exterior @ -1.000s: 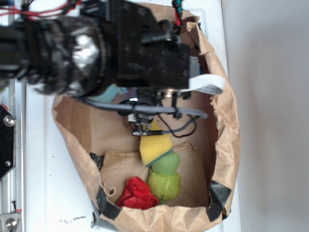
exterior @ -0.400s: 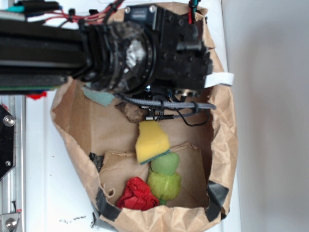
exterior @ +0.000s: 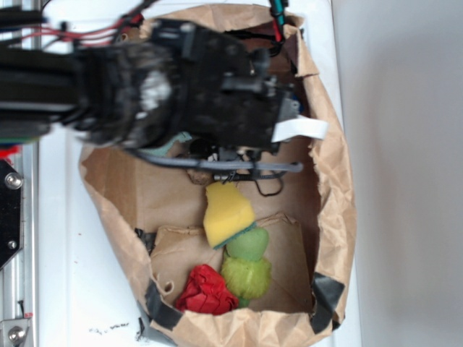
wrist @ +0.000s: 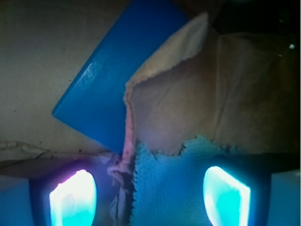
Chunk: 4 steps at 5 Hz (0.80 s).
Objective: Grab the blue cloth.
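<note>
Gripper (wrist: 149, 190) open, both fingers (wrist: 73, 197) glowing at the bottom corners of the wrist view, wide apart, nothing clamped between them. Blue cloth (wrist: 167, 181) lies directly between the two fingers: pale teal terry, ragged upper edge, filling the lower middle of the frame. Whether the fingers touch it cannot be told. The teal cloth lies over a piece of brown paper, the paper's frayed pinkish edge running down beside it on the left. A bright blue block (wrist: 115, 80), flat and rigid, lies tilted at upper left, partly under the brown paper's edge.

Exterior view: arm (exterior: 166, 90) blurred, reaching over the top of a brown paper bag (exterior: 336, 188); only a sliver of teal shows below the arm. Lower in the bag, well apart from the arm: yellow sponge (exterior: 226, 211), green ball (exterior: 248, 246), fuzzy lime-green object (exterior: 246, 276), red crumpled item (exterior: 205, 290), clustered closely.
</note>
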Tool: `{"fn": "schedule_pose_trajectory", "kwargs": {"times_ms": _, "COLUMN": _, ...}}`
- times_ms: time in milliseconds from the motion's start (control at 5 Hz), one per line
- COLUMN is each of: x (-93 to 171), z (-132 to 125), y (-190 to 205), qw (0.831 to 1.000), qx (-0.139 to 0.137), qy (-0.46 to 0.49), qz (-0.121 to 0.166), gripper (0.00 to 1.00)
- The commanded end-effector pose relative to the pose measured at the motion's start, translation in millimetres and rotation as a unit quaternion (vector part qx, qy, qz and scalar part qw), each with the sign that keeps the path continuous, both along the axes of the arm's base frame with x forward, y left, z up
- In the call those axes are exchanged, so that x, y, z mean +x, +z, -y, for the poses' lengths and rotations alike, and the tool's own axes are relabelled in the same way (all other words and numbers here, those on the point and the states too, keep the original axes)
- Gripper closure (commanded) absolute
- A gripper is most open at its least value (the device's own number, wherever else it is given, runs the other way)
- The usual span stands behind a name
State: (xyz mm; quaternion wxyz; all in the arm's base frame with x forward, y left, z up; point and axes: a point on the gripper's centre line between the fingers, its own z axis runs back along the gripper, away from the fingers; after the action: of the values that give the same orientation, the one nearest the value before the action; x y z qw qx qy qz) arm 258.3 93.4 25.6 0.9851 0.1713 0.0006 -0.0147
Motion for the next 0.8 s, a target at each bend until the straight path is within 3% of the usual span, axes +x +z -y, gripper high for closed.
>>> {"fn": "schedule_pose_trajectory", "kwargs": {"times_ms": 0, "x": -6, "z": 6, "y": 17, "qw": 0.999, "qx": -0.001, "qy": -0.043, "qz": -0.001, "gripper": 0.00}}
{"fn": "schedule_pose_trajectory", "kwargs": {"times_ms": 600, "x": -29, "z": 13, "y": 46, "qw": 0.996, "qx": -0.042, "qy": -0.072, "qz": -0.013, "gripper": 0.00}}
